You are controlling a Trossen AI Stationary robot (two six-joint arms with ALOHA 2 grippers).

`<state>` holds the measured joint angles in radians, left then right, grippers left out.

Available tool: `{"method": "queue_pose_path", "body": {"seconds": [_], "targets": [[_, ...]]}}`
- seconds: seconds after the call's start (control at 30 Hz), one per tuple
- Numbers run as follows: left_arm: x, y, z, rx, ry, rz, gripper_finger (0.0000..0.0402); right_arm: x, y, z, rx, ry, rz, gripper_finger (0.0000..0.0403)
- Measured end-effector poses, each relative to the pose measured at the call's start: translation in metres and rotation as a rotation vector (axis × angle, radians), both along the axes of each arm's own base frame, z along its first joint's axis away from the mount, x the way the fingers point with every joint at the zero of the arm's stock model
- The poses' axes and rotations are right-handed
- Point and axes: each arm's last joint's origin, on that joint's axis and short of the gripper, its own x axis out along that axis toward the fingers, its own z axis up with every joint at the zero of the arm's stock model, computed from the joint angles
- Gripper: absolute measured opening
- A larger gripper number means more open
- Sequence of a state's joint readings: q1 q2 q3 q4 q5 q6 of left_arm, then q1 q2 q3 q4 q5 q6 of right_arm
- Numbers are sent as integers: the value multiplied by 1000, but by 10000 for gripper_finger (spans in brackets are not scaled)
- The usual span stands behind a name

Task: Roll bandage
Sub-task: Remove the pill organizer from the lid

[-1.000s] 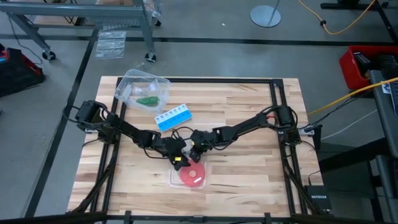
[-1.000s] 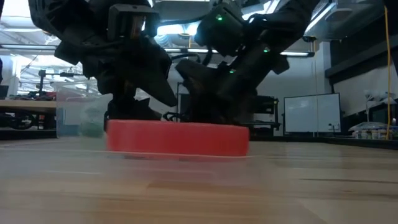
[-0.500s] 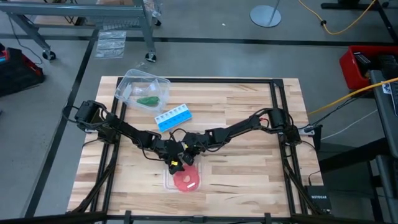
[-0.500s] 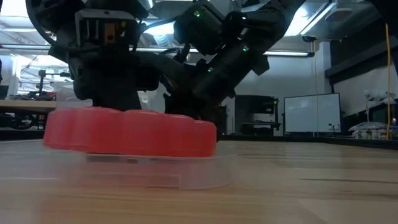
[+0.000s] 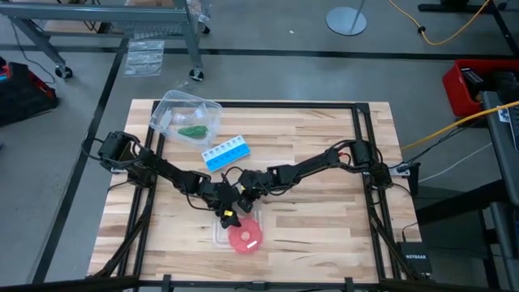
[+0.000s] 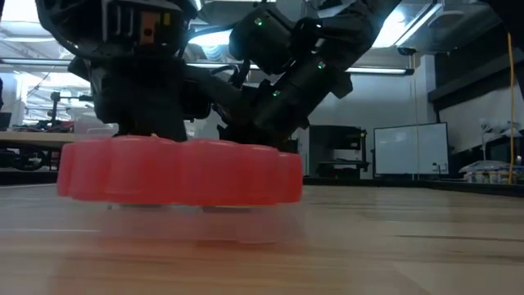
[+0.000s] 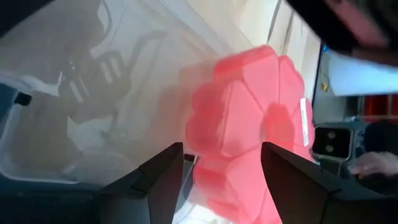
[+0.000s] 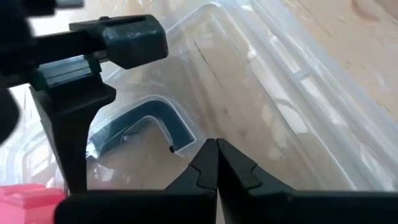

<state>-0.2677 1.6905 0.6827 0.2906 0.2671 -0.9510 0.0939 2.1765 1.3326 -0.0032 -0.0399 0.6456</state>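
Observation:
The dark green bandage (image 5: 193, 130) lies as a small bundle inside a clear tub (image 5: 173, 108) at the table's far left, away from both grippers. Both grippers meet at the table's middle over a clear plastic lid (image 5: 219, 237) that carries a red flower-shaped disc (image 5: 243, 238). My left gripper (image 5: 229, 212) is open, its fingers spread at the disc's far edge (image 7: 236, 124). My right gripper (image 5: 246, 200) is shut, its tips down at the clear lid (image 8: 261, 81). My left gripper comes slanting down from the far left. One finger (image 8: 74, 124) stands down onto the clear lid beside the red disc; whether it touches the lid or the disc I cannot tell. My right gripper comes slanting down from the far right with its shut fingertips (image 8: 205, 163) at the lid's surface. Whether it pinches an edge or only presses on the lid I cannot tell.
A blue-and-white pill box (image 5: 225, 152) lies between the tub and the grippers. Black frame rails (image 5: 361, 146) run along the table's sides. Bare wood lies to the right of the disc and along the near edge.
The clear lid with the red disc has slid toward the table's left and near edges. Both grippers have shifted a little to the left with it, staying low over the lid.

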Motion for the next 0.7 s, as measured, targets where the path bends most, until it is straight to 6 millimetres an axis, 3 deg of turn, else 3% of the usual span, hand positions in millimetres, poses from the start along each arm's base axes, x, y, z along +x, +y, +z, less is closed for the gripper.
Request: {"method": "queue_pose_path", "body": {"seconds": [0.7], "targets": [[-3,7,-4,-8,105,65,208,1,-21,0,-20,-1,-49,5]]}}
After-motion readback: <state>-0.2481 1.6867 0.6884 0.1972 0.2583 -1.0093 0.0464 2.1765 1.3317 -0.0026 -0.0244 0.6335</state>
